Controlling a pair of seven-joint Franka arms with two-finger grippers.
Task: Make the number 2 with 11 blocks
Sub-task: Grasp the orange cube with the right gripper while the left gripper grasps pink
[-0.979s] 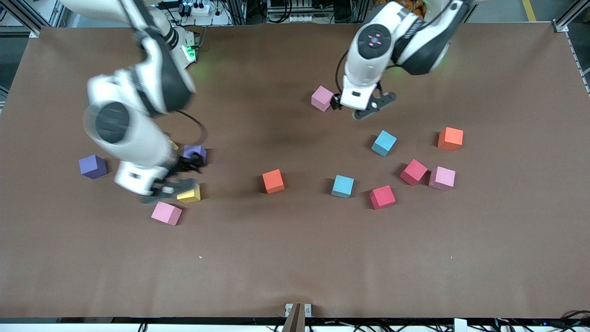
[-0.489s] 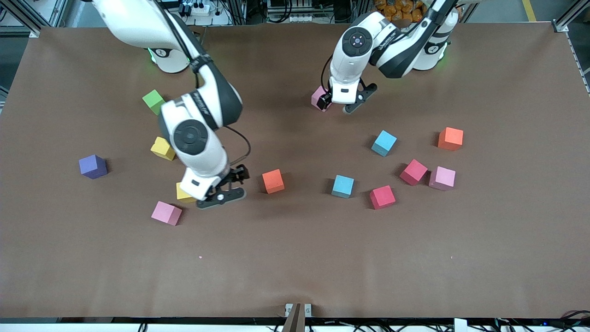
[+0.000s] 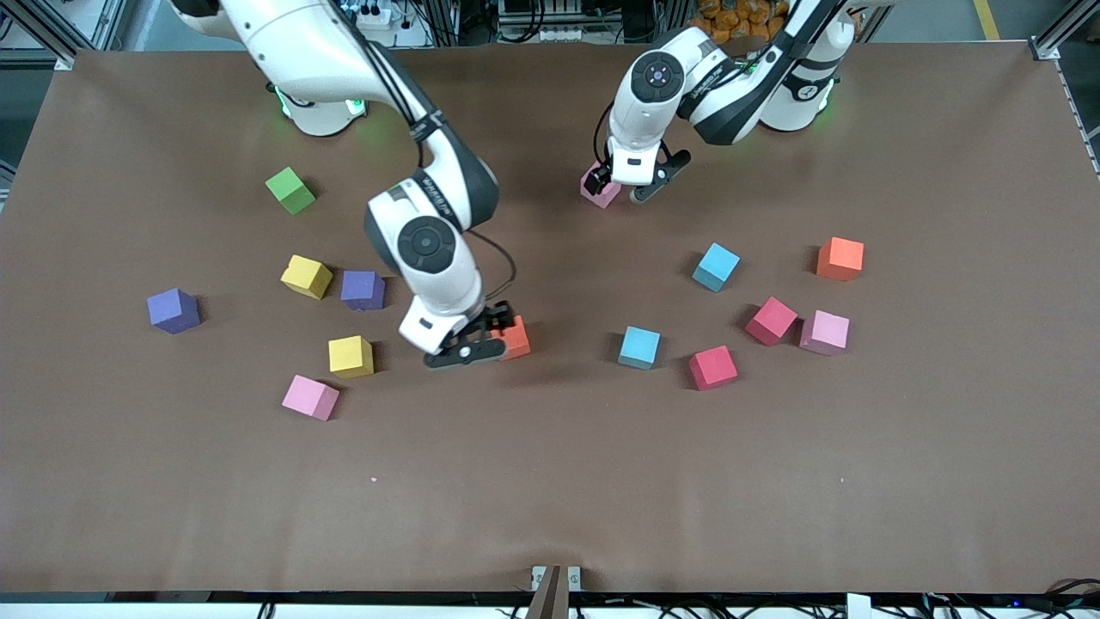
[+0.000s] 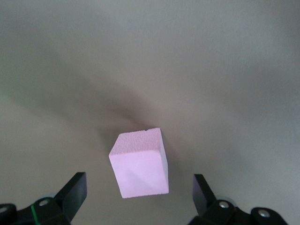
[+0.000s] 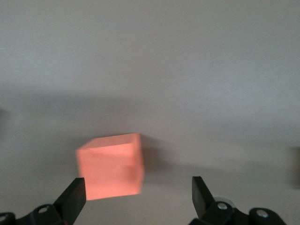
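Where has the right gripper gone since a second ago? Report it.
Yes. The right gripper moved toward the left arm's end, from beside the yellow block to the orange block, jaws open.

A matte brown table fills the view under even light, edged by aluminium framing, with a power strip and cables past its top edge
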